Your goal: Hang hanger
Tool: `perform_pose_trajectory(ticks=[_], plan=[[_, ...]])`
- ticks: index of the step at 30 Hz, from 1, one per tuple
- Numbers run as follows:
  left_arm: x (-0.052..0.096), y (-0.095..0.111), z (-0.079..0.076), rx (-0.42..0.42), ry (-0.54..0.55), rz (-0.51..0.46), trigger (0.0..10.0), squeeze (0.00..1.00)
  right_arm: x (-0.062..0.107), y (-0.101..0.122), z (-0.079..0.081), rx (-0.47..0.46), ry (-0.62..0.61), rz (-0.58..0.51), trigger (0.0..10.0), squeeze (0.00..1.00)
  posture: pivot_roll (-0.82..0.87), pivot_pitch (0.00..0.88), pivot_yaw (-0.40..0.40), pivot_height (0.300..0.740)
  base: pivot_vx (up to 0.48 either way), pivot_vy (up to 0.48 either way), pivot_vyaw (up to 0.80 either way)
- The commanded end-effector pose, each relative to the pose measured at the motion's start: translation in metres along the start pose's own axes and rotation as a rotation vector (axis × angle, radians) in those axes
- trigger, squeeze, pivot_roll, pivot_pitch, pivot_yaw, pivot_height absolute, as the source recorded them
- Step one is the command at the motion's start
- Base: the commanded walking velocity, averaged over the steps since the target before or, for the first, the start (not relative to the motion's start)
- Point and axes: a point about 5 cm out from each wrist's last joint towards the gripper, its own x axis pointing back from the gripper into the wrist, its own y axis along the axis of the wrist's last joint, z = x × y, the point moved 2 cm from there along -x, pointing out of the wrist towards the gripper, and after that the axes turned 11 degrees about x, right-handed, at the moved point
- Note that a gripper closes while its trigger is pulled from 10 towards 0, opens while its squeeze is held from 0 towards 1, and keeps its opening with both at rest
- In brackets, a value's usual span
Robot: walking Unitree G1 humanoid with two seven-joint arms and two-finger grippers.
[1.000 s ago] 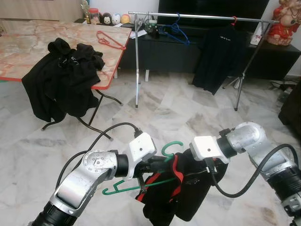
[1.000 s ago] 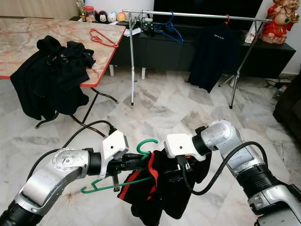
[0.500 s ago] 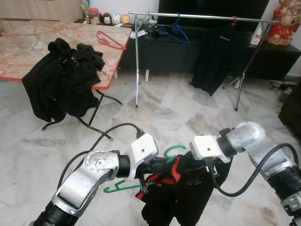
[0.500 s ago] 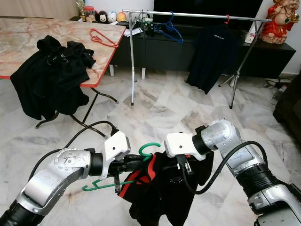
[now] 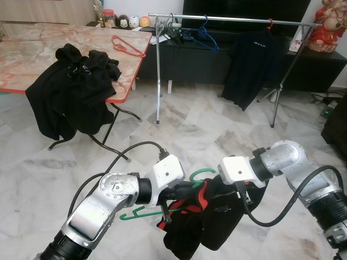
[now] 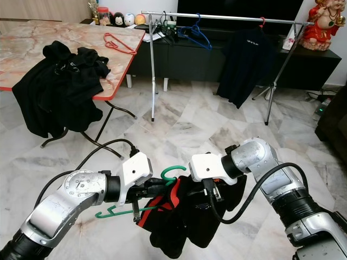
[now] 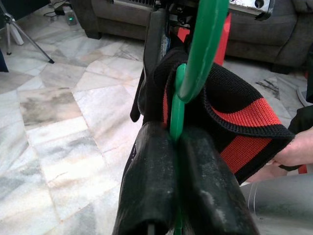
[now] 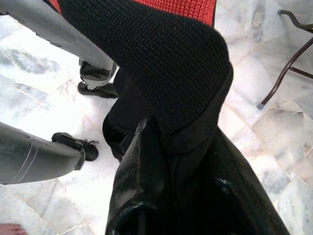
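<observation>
My left gripper (image 5: 181,190) is shut on the neck of a green hanger (image 5: 142,212), just below its hook (image 7: 203,49). A black garment (image 5: 214,219) with a red-lined collar (image 7: 244,132) is draped over the hanger's right half and hangs low in front of me. My right gripper (image 5: 242,196) is shut on the garment's black collar fabric (image 8: 161,63), close beside the hook. The hanger's left arm sticks out bare. Far ahead stands the clothes rail (image 5: 233,19).
The rail holds a blue hanger (image 5: 203,35) and a hung black shirt (image 5: 252,65). On my left a folding table (image 5: 32,54) carries a pile of black clothes (image 5: 73,89) and red hangers (image 5: 127,46). A person's hand (image 7: 293,152) is nearby. Marble floor lies between.
My left gripper has edged right with the hanger, toward the right gripper. The hanger's bare arm has levelled slightly and the garment has bunched closer around the hook.
</observation>
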Motion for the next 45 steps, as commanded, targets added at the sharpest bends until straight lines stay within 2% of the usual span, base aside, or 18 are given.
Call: perform_pose_trajectory(ticks=[1,10,15,17,20,21,22,25,26,28,29,33,36,38,40,41,42,45], plan=[[0.001,0.009,0.006,-0.032,0.033,-0.022,10.0,1.00,-0.004,0.004,0.002,0.024,0.021,-0.012,0.0,0.00,0.00,0.000,-0.105,0.716,0.000,0.000,0.00],[0.012,0.003,0.005,-0.022,0.010,0.017,10.0,1.00,0.002,-0.005,0.001,0.030,0.008,0.056,0.0,0.00,0.00,0.000,-0.104,0.716,0.000,0.000,0.00],[0.026,-0.003,0.008,-0.020,0.014,0.060,10.0,1.00,0.007,-0.010,0.001,0.032,0.005,0.097,0.0,0.00,0.00,0.000,-0.106,0.716,0.000,0.000,0.00],[0.037,-0.007,0.013,-0.015,0.043,0.085,10.0,1.00,0.010,-0.013,0.000,0.029,-0.006,0.112,0.0,0.00,0.00,0.000,-0.107,0.716,0.000,0.000,0.00],[0.050,-0.011,0.024,0.001,0.135,0.079,10.0,1.00,0.015,-0.015,-0.005,0.013,-0.054,0.117,0.0,0.00,0.00,0.000,-0.107,0.716,0.000,0.000,0.00],[0.050,-0.011,0.024,0.001,0.135,0.079,10.0,1.00,0.015,-0.015,-0.005,0.013,-0.054,0.117,0.0,0.00,0.00,0.000,-0.107,0.716,0.000,0.000,0.00],[0.060,-0.014,0.031,0.018,0.197,0.071,10.0,1.00,0.019,-0.017,-0.007,0.004,-0.071,0.127,0.0,0.00,0.00,0.000,-0.107,0.716,0.000,0.000,0.00],[0.074,-0.022,0.039,0.049,0.291,0.070,10.0,1.00,0.024,-0.021,-0.007,0.004,-0.080,0.153,0.0,0.00,0.00,0.000,-0.106,0.716,0.000,0.000,0.00],[0.074,-0.022,0.039,0.049,0.291,0.070,10.0,1.00,0.024,-0.021,-0.007,0.004,-0.080,0.153,0.0,0.00,0.00,0.000,-0.106,0.716,0.000,0.000,0.00],[0.088,-0.028,0.046,0.080,0.389,0.053,10.0,1.00,0.029,-0.022,-0.011,-0.008,-0.125,0.149,0.0,0.00,0.00,0.003,-0.109,0.716,0.000,0.000,0.00],[0.096,-0.033,0.048,0.124,0.454,0.020,10.0,1.00,0.033,-0.021,-0.016,-0.020,-0.177,0.139,0.0,0.00,0.00,0.005,-0.105,0.716,0.000,0.000,0.00],[0.100,-0.042,0.044,0.180,0.494,-0.004,10.0,1.00,0.037,-0.021,-0.020,-0.014,-0.207,0.146,0.0,0.00,0.00,0.005,-0.103,0.716,0.000,0.000,0.00],[0.100,-0.054,0.039,0.220,0.529,-0.013,10.0,1.00,0.045,-0.019,-0.030,-0.015,-0.279,0.146,0.0,0.00,0.00,0.010,-0.105,0.716,0.000,0.000,0.00],[0.098,-0.064,0.034,0.266,0.546,-0.028,10.0,1.00,0.050,-0.012,-0.040,-0.017,-0.333,0.106,0.0,0.00,0.00,0.011,-0.105,0.716,0.000,0.000,0.00],[0.094,-0.066,0.033,0.289,0.540,-0.050,10.0,1.00,0.049,-0.005,-0.041,-0.014,-0.331,0.060,0.0,0.00,0.00,0.011,-0.105,0.716,0.000,0.000,0.00],[0.092,-0.067,0.033,0.313,0.536,-0.064,10.0,0.73,0.048,0.000,-0.043,-0.012,-0.333,0.034,0.0,0.00,0.00,0.012,-0.105,0.716,0.000,0.000,0.00],[0.089,-0.069,0.033,0.338,0.532,-0.089,10.0,0.00,0.047,0.007,-0.045,-0.004,-0.339,-0.012,0.0,0.00,0.00,0.012,-0.104,0.716,0.000,0.000,0.00],[0.088,-0.071,0.034,0.351,0.541,-0.111,10.0,0.00,0.046,0.013,-0.045,0.003,-0.332,-0.040,0.0,0.00,0.00,0.013,-0.104,0.716,0.000,0.000,0.00]])
